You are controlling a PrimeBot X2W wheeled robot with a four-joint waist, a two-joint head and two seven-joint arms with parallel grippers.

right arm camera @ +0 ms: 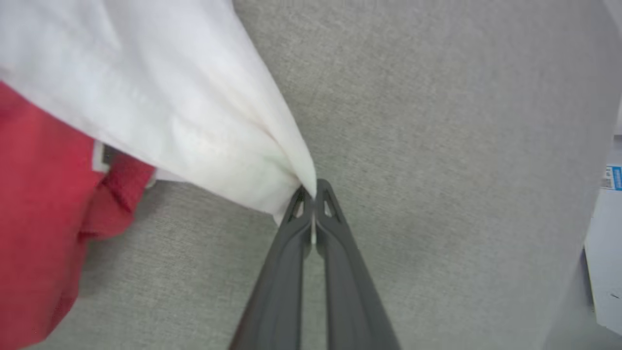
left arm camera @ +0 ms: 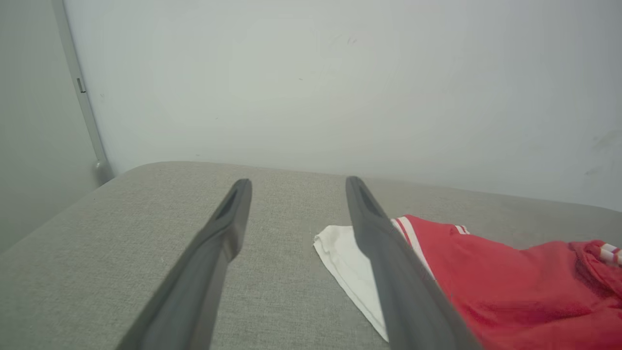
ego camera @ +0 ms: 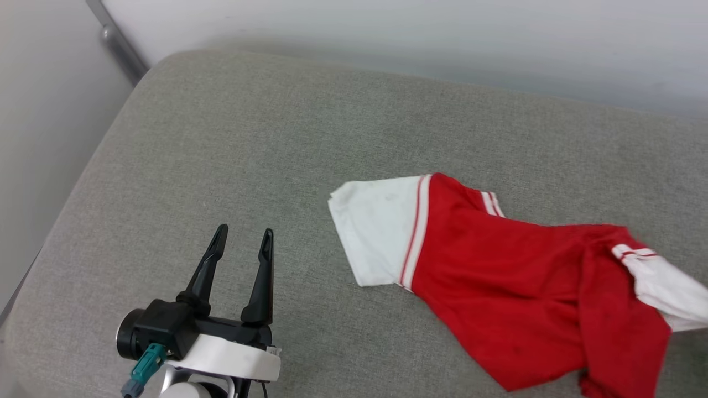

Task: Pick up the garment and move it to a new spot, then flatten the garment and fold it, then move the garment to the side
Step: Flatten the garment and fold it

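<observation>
The garment (ego camera: 514, 282), a red jersey with white sleeves and striped trim, lies crumpled on the right half of the grey cushion (ego camera: 265, 143). Its right white sleeve (ego camera: 664, 287) is pulled toward the right edge of the head view. In the right wrist view my right gripper (right arm camera: 313, 192) is shut on the tip of that white sleeve (right arm camera: 184, 116), which is drawn taut above the cushion. My left gripper (ego camera: 243, 240) stands open at the lower left, well left of the garment's other white sleeve (ego camera: 376, 232). In the left wrist view, the left gripper (left arm camera: 296, 187) holds nothing, with the garment (left arm camera: 510, 287) to its right.
A pale wall (ego camera: 420, 33) runs behind the cushion, with a grey metal bar (ego camera: 119, 47) at the back left corner. The cushion's left edge (ego camera: 50, 243) drops off toward the floor. A white box with a blue label (right arm camera: 607, 243) stands off the cushion's side.
</observation>
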